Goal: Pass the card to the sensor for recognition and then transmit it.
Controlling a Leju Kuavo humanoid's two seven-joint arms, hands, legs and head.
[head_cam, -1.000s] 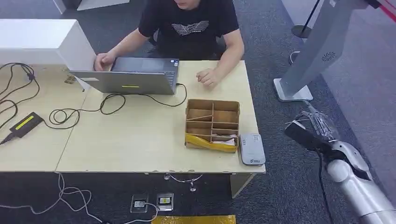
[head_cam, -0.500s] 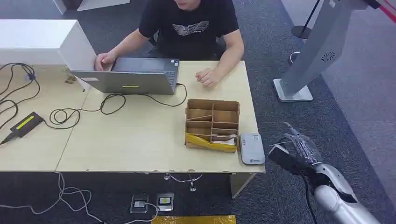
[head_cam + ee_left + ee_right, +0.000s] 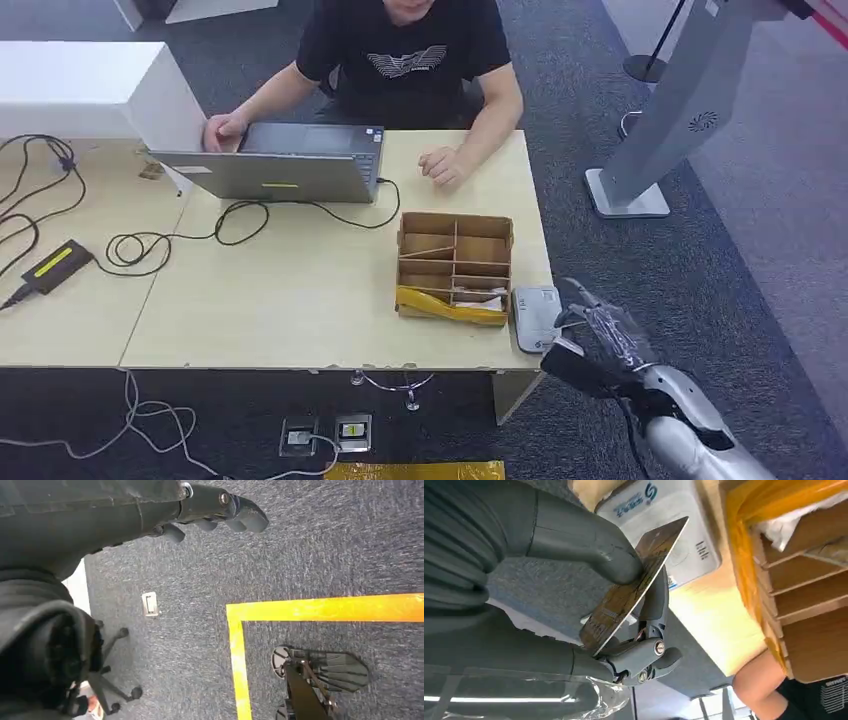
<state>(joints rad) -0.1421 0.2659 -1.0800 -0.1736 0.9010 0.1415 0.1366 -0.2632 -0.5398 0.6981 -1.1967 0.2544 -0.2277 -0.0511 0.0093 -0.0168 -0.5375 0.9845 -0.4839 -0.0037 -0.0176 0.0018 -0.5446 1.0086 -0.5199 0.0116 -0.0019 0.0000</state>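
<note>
My right hand [image 3: 598, 345] hovers just off the table's front right corner, beside the grey card sensor [image 3: 537, 318] that lies flat next to the cardboard box. In the right wrist view the hand [image 3: 589, 575] pinches a brownish card [image 3: 634, 582] between the thumb and the fingers, its free edge reaching over the white-grey sensor [image 3: 674, 525]. I cannot tell whether the card touches the sensor. My left hand [image 3: 215, 510] hangs over the grey carpet, its fingers stretched out nearly straight, holding nothing.
A divided cardboard box [image 3: 456, 266] with a yellow strip stands left of the sensor. A person [image 3: 405, 60] sits at the far side working a laptop [image 3: 275, 165]. Cables [image 3: 150, 240] lie on the table [image 3: 280, 310]. A grey stand [image 3: 670, 110] rises at the right.
My right hand has come down and to the left with the card, from out over the carpet to the sensor at the table's corner.
</note>
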